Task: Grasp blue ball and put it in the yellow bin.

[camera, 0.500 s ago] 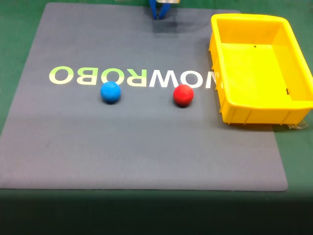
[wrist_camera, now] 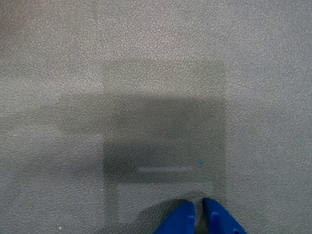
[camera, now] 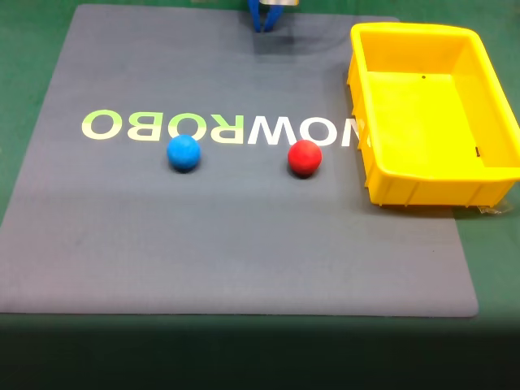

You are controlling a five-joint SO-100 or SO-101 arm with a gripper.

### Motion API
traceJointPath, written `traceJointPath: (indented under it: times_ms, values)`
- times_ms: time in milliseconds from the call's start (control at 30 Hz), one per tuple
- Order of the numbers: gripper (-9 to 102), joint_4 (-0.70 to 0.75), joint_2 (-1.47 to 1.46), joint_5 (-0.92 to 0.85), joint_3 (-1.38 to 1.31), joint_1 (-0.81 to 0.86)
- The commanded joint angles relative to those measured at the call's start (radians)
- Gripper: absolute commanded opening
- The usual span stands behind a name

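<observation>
The blue ball (camera: 184,153) rests on the grey mat (camera: 227,236), left of centre in the fixed view, just below the printed letters. To the right stands the yellow bin (camera: 406,191), with nothing inside it. My blue gripper (camera: 264,20) hangs at the mat's far edge, well away from the ball and the bin. In the wrist view the gripper (wrist_camera: 199,207) has its fingertips (wrist_camera: 180,217) nearly touching, shut on nothing, above bare mat (wrist_camera: 146,73).
A red ball (camera: 305,158) lies on the mat between the blue ball and the bin, close to the bin's left wall. A green table surface (camera: 24,97) surrounds the mat. Open mat stretches in front of both balls.
</observation>
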Motion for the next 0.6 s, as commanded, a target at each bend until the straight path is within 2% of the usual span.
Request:
traceJointPath:
  times_ms: [0,567]
  values:
    - [0,0.003,0.012,-0.003,0.031,-0.003]
    - [0,0.006,0.012,-0.002,0.031,-0.025]
